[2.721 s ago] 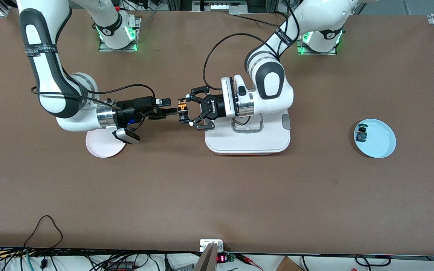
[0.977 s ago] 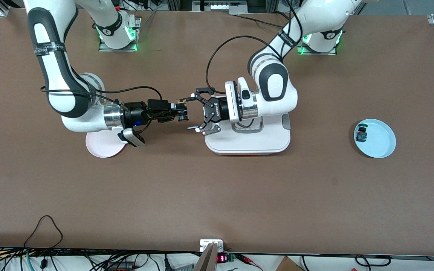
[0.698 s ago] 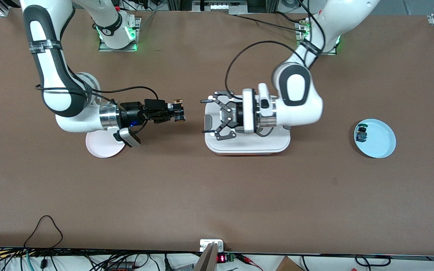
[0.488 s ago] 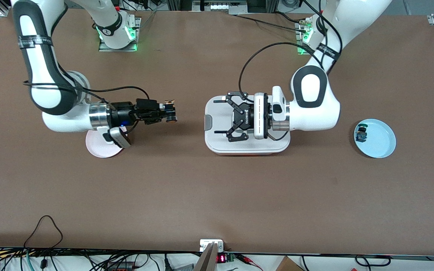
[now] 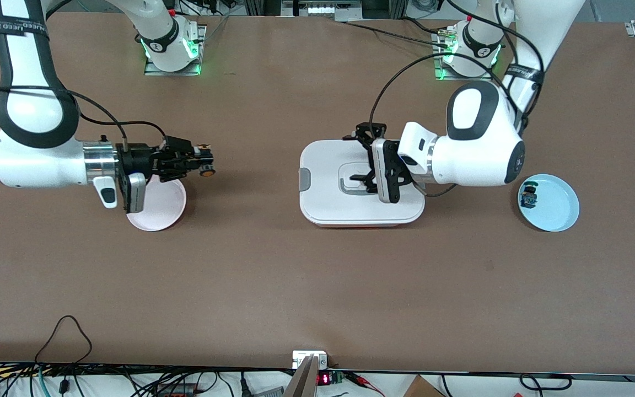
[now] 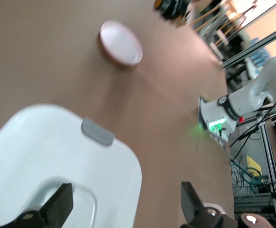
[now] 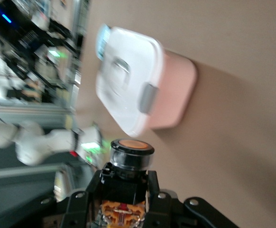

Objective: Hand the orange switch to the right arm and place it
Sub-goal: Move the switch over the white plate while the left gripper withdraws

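orange switch (image 5: 205,167) – pinched by right gripper (image 5: 199,162) over table beside pink plate (image 5: 157,207) | looked tiny, light, stiff – best gripped by body, not cap | left gripper (image 5: 369,160) spread over white box (image 5: 323,193)

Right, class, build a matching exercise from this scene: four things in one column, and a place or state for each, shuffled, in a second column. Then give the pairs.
1. orange switch
2. left gripper
3. pink plate
4. blue plate

A. holds a small blue-bodied part
B. open, over the white lidded box
C. gripped by the right gripper
D. under the right arm's wrist

Pairs: 1-C, 2-B, 3-D, 4-A
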You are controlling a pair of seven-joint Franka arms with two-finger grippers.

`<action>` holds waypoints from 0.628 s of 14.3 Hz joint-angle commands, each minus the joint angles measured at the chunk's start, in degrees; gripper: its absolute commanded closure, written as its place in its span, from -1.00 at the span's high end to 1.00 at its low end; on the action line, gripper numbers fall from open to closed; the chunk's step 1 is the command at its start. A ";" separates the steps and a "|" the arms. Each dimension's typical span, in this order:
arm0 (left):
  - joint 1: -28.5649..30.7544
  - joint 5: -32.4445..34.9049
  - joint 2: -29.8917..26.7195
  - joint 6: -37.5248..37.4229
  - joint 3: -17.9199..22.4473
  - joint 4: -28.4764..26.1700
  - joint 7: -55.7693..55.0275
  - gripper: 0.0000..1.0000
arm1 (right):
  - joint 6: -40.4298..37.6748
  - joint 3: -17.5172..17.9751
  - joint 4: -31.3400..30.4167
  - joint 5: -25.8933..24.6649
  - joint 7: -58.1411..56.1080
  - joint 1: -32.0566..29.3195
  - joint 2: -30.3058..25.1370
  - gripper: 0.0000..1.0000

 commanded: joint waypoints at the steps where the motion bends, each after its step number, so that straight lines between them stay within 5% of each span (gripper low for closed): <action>1: 0.77 13.05 -2.27 -10.06 0.15 3.58 -17.41 1.00 | -0.02 0.49 1.32 -13.30 -5.96 -0.83 -1.79 -1.00; 6: 1.04 34.96 -2.18 -24.25 0.06 13.08 -42.05 1.00 | 11.82 0.58 0.45 -41.70 -26.70 -1.10 -2.59 -1.00; 9: 1.04 49.01 -2.09 -29.77 0.15 16.60 -46.56 1.00 | 19.04 0.58 -2.35 -47.79 -34.54 -1.18 -2.50 -1.00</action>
